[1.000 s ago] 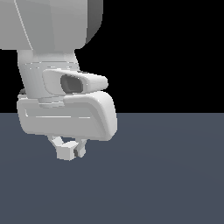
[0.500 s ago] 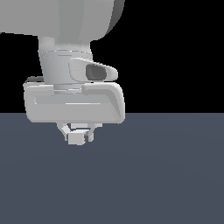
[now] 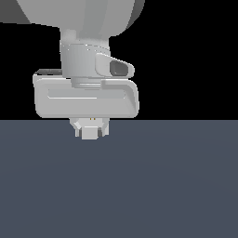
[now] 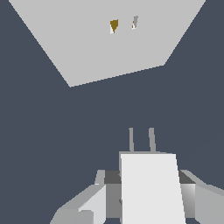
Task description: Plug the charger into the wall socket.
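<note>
The small off-white rectangular charger (image 4: 151, 186), with two thin grey prongs (image 4: 141, 140) on its leading end, sits clamped between the pale grey fingers (image 4: 85, 208) of the robot's two-fingered gripper (image 4: 144, 197), which is closed on the block's flanks. From the wrist camera the prongs point toward the thin flat off-white wall socket plate (image 4: 100, 48), which stands well apart from the charger across bare dark floor. Its two tiny holes (image 4: 113, 25) — one showing orange-brown, the other greyer — lie ahead of the prongs but offset from their line.

In the exterior view the hold shows below the bulky white arm housing (image 3: 86, 97); both fingers and the near end of the block (image 3: 88, 132) are in plain view. The socket plate is partly visible there, behind the gripper.

Judging by its look, the charger is a stiff, light block with smooth faces — likely slippery — so a firm squeeze on the two broad side faces, behind the prongs, suits it best. The prongs look thin and should not be gripped or knocked. Any tilt of the block relative to the socket plate would probably jam them at the holes.
</note>
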`<state>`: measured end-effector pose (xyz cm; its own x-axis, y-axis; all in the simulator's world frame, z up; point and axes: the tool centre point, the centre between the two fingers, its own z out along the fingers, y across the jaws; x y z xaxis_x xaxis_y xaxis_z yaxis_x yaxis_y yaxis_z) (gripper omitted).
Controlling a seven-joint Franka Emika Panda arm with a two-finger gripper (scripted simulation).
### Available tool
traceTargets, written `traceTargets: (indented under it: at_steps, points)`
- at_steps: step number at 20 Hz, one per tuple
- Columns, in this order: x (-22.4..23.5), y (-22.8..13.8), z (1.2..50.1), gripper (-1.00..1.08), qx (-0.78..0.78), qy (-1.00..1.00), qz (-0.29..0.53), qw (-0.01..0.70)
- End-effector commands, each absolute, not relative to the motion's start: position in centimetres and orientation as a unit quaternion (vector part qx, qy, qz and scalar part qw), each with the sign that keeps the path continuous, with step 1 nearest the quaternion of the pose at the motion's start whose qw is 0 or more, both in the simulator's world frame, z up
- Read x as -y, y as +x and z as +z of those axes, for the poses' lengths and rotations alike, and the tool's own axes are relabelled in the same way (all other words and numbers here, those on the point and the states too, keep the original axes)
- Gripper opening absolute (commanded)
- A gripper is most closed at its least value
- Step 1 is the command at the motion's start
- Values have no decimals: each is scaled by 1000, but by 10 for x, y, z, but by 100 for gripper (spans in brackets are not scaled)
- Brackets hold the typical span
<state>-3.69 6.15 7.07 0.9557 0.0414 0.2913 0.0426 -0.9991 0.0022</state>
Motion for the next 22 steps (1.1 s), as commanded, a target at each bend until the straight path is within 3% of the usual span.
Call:
traceTargets:
  at_steps: [1, 22]
  points:
    - [-60, -32, 76, -100, 45, -988, -147, 6]
    - [-57, -11, 100, -100, 153, -978, -142, 22]
